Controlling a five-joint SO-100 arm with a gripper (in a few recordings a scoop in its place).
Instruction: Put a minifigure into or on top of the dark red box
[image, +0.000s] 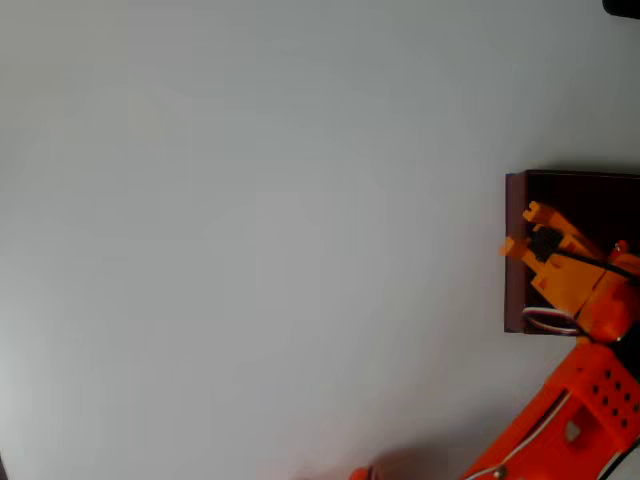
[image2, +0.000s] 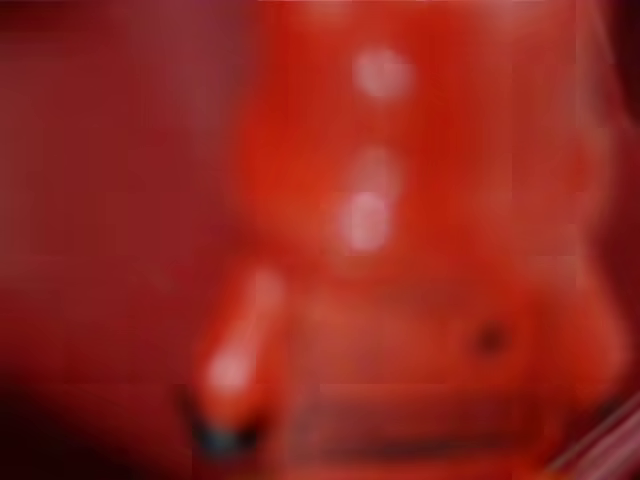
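Left of the dark red box (image: 515, 250) the table (image: 250, 250) lies open; the gripper (image: 520, 232) crowds the box's left wall.

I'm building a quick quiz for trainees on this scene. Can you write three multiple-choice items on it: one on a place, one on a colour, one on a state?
1. In the overhead view, where does the dark red box sit?
A. at the right edge
B. at the left edge
C. in the middle

2. What colour is the end effector?
A. blue
B. orange
C. white

3. In the overhead view, where is the end effector relative to the box?
A. far off over the bare table
B. over the box's left wall and dark interior
C. resting on the table left of the box

Answers: 1 A, the box is cut off by the right edge. 2 B, it is bright orange like the arm. 3 B, it overlaps the box's wall and inside.
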